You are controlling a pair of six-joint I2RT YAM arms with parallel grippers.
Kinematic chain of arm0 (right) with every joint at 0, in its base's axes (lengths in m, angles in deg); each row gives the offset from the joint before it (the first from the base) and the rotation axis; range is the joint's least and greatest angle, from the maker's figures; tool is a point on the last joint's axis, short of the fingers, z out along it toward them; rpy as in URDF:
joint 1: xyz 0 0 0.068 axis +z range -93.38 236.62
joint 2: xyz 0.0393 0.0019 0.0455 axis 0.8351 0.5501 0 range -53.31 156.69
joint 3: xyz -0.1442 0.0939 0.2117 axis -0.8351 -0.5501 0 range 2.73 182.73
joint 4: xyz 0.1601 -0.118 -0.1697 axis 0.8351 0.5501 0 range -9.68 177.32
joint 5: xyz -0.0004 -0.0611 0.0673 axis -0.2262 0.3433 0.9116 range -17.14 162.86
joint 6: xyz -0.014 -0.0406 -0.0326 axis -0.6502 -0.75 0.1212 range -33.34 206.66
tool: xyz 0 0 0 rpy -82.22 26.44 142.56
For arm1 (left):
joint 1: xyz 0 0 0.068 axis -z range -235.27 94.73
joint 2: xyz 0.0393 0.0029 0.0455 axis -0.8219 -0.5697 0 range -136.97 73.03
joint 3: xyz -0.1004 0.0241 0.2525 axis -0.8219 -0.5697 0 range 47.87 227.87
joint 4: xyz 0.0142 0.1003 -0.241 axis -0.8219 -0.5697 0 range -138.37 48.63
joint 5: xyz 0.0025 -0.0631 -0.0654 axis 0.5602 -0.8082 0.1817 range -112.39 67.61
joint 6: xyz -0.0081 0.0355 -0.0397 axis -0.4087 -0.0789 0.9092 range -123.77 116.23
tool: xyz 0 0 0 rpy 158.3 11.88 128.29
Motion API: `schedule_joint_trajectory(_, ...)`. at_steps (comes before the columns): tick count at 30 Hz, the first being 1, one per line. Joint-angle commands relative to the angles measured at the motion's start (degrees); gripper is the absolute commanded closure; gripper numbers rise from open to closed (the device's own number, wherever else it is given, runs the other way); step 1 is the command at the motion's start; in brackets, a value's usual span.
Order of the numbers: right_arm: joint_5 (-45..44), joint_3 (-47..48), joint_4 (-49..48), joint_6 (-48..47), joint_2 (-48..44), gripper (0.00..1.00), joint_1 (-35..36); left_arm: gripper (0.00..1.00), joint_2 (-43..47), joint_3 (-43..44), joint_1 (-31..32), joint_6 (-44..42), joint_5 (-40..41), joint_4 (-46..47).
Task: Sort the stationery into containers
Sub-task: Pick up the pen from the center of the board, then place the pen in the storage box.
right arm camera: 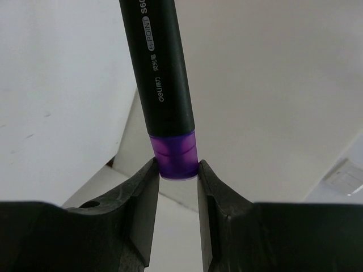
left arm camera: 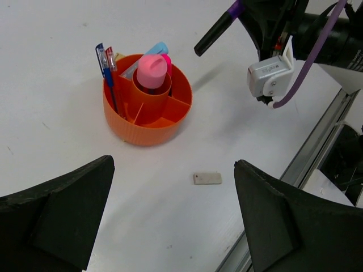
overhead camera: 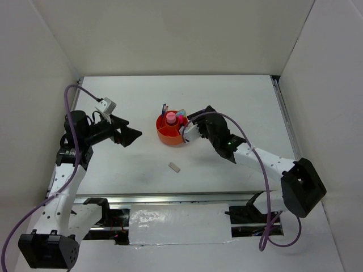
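Nearest the right wrist camera, the right gripper (right arm camera: pixel 174 170) has its jaws set narrow and pinched on the purple end of the purple-black marker (right arm camera: pixel 164 85), whose black barrel projects straight away from the wrist. The left wrist view shows this marker tilted in the air just beside the far right rim of the orange organizer (left arm camera: pixel 142 133), not yet over a compartment. Hazard: the grip bears only on the short purple end section, so the long barrel could pivot or slip between the jaws if its tip meets anything on the way down. Probable contact points are the organizer rim and the pink cylinder (left arm camera: pixel 152 71) standing in the central cup. The neighbouring compartments on that side already hold pink and light blue items, which leaves little room. A hard contact could also push the organizer across the tabletop (left arm camera: pixel 57 113). The eraser block (left arm camera: pixel 207 178) lies flat on the tabletop, apart from the organizer on its near side. The right arm reaches diagonally from its base toward the organizer, wrist pitched down. The left gripper (left arm camera: pixel 174 187) hovers well left of the organizer, arm folded back, jaws wide and holding nothing.
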Motion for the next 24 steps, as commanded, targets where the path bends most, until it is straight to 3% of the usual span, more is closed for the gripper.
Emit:
schedule_joint_trajectory(1, 7.6, -4.4, -15.9, -8.5, -3.1, 1.00, -1.8, 0.01, 1.0, -0.1, -1.5, 2.1, -3.4, 4.9)
schedule_joint_trajectory(10, 28.3, -14.6, -36.6, -18.2, -4.7, 1.00, -9.4, 0.01, 1.9, -1.4, -3.4, 2.2, -4.1, 5.9)
schedule_joint_trajectory(15, 33.4, -14.8, -50.8, -19.6, 0.0, 1.00, -10.9, 0.01, 1.9, -2.0, -3.9, 2.9, -4.6, 6.9)
schedule_joint_trajectory(18, 36.3, -14.6, -53.7, -20.5, 1.8, 1.00, -11.9, 0.01, 2.3, -2.6, -4.1, 3.1, -4.8, 7.2)
schedule_joint_trajectory(24, 39.5, -14.6, -48.6, -23.6, 1.0, 1.00, -12.4, 0.01, 2.1, -2.8, -5.1, 2.9, -5.1, 7.0)
